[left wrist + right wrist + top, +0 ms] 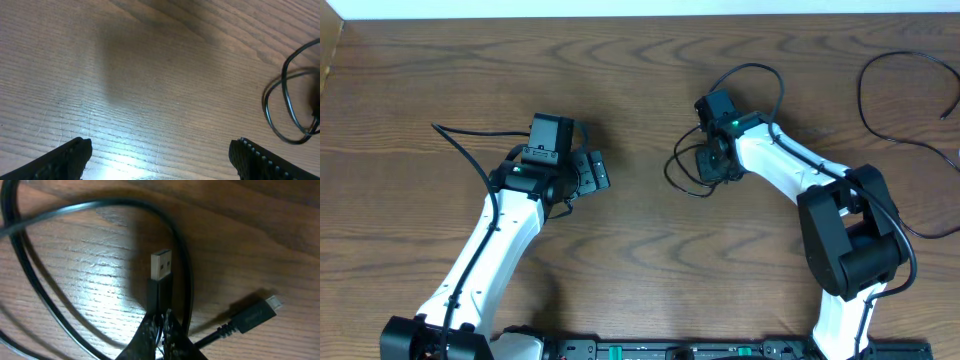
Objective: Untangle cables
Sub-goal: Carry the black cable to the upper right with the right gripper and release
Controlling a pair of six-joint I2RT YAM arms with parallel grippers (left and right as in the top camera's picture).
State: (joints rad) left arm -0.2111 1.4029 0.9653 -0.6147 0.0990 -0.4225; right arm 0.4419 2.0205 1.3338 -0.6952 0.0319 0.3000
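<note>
On the right half of the wooden table (640,80), the right gripper (713,162) pinches the black cable (186,275) just behind its flat USB plug (161,266), and the plug stands out beyond the fingertips. The loops of the cable lie on the wood around this gripper, and its small plug (256,315) rests just to the right. The left gripper (590,172) is well apart on the left, jaws spread wide over bare wood, holding nothing.
</note>
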